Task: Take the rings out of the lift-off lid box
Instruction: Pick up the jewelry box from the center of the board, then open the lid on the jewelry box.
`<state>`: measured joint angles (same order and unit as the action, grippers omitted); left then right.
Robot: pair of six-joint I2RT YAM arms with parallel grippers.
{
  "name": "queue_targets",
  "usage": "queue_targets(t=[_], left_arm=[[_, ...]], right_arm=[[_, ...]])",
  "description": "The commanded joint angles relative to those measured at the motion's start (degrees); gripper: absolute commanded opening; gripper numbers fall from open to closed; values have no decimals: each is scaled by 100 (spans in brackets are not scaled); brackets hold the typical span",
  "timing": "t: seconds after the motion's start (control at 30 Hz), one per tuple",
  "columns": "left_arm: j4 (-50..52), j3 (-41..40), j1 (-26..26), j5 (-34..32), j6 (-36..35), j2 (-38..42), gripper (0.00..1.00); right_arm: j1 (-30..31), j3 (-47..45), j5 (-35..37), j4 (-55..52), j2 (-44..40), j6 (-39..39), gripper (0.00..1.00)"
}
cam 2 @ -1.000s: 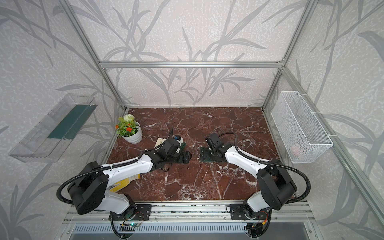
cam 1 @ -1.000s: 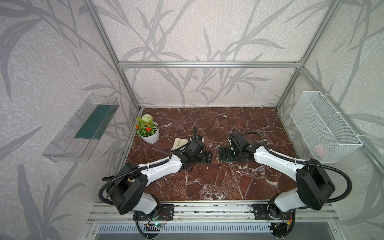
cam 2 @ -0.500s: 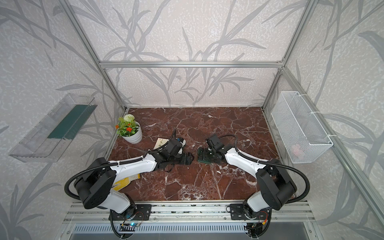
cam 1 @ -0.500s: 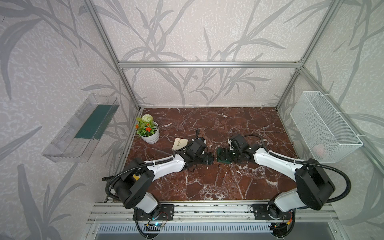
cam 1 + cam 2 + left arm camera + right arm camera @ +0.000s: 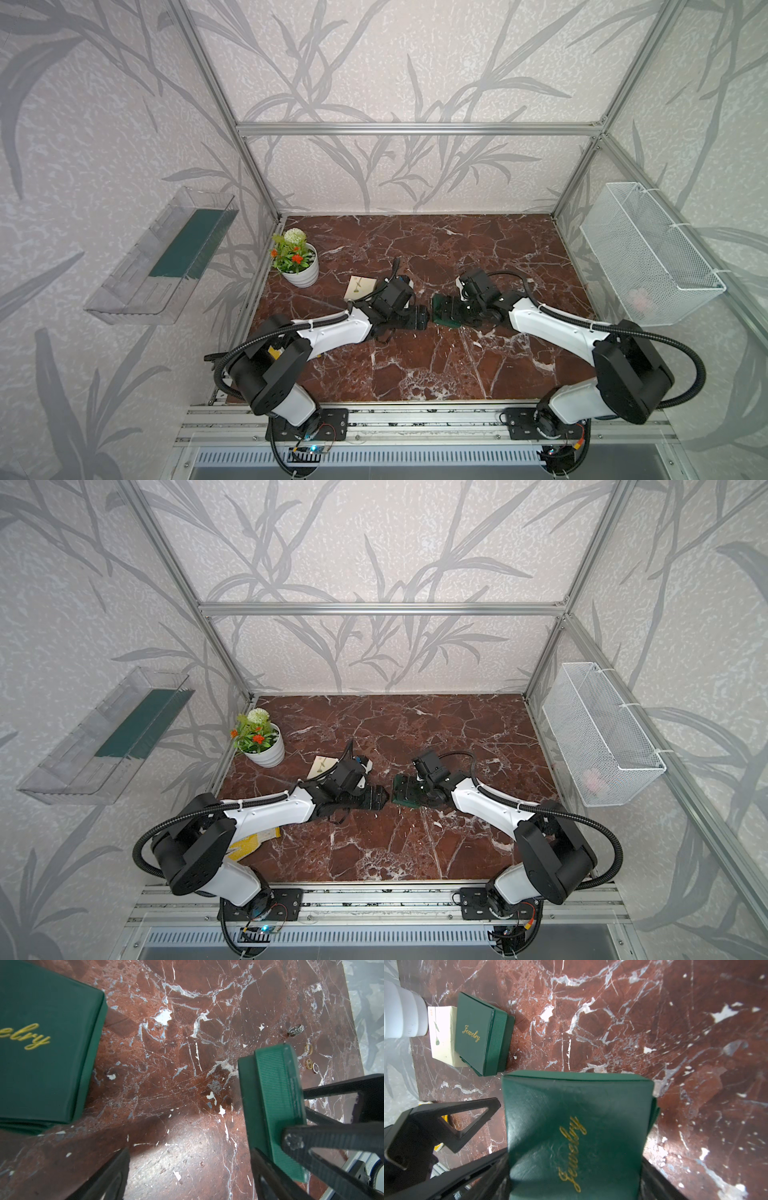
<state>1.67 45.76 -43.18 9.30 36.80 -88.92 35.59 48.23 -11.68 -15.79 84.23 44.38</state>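
The green lift-off lid box [image 5: 575,1136], lettered "Jewelry" in gold, sits between the jaws of my right gripper [image 5: 574,1167], which is shut on its sides. In both top views the box [image 5: 439,309] [image 5: 402,791] is at mid-table, between the two grippers. My left gripper [image 5: 189,1184] [image 5: 422,319] stands open with only bare marble between its fingers, just left of the box [image 5: 270,1105]. Several rings [image 5: 295,1030] lie loose on the marble beyond the box, silver and gold [image 5: 309,1049].
A second green jewelry box [image 5: 477,1032] leans on a cream box [image 5: 442,1034] beside the white flower pot [image 5: 301,270]. A yellow item [image 5: 253,841] lies under my left arm. A wire basket [image 5: 648,257] hangs on the right wall, a clear shelf [image 5: 162,257] on the left.
The two grippers have closed the gap between them: the right one has carried the box leftward and the left one has reached rightward until its tips almost meet the box.
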Motion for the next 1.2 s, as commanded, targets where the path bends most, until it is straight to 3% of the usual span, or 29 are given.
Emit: queue_targets(t=[0.0,1.17], left_arm=[[-60,64,-33,44,74,24,88],[-29,173,-399,-31,128,-287,87]], right_arm=[[44,-42,-92,141,-94,54,82],[62,-279,-554,710,-369,266,81]])
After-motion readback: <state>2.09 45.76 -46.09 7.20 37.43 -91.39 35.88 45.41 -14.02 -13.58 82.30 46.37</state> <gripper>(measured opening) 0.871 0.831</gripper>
